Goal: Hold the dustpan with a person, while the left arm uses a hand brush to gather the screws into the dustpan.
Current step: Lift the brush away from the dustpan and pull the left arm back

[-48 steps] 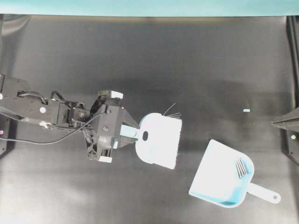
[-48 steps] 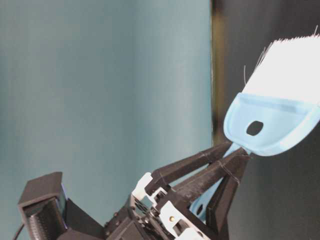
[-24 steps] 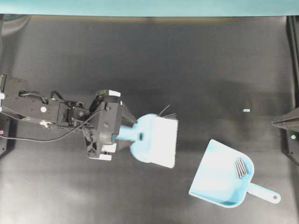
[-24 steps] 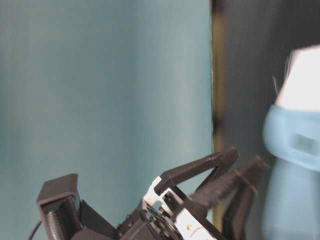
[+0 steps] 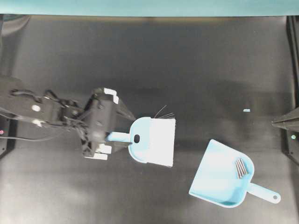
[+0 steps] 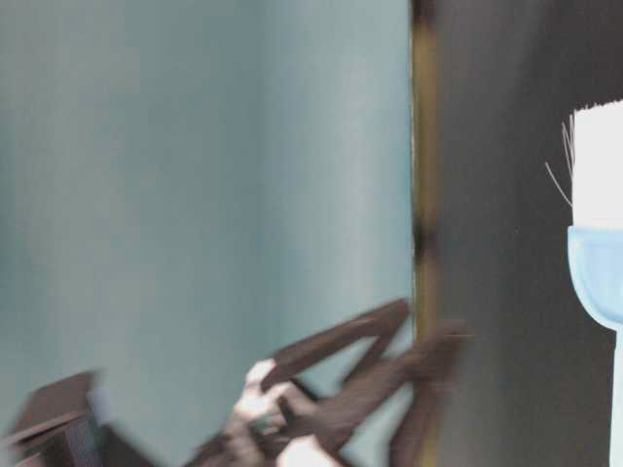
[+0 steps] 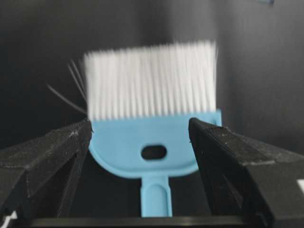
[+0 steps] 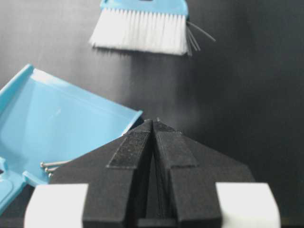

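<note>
Although clamped on the thin handle a second ago, now spread wide: black two-fingered left gripper (image 7: 140,126), standing well clear on either side of the light blue plastic hand brush with broad white bristles (image 5: 152,148), gripping nothing. No longer raised and tilted, that brush; lying flat on the black tabletop (image 5: 187,70), bristles pointing toward the right of the overhead view, handle between the parted fingers but untouched. A few stray dark bristles sticking out at one corner.

Lower right, well apart from the brush: light blue plastic scoop-shaped dustpan (image 5: 215,172), mouth turned up and left toward the brush, short handle aimed at the lower right corner. Inside, bunched against the back wall near the handle: thin silver-grey metal screws (image 5: 240,168). None seen loose on the table, only a small pale speck (image 5: 246,110) above the pan, too small to name. No human hand in any view; nothing steadying the pan.

At the right edge, parked: black pointed right gripper with white clips (image 8: 153,124), fingers pressed together, empty, looking out over the pan's rim.

Judged from this: gathering finished, brush put down. Left to do, probably only drawing the left arm back without knocking the handle.
</note>
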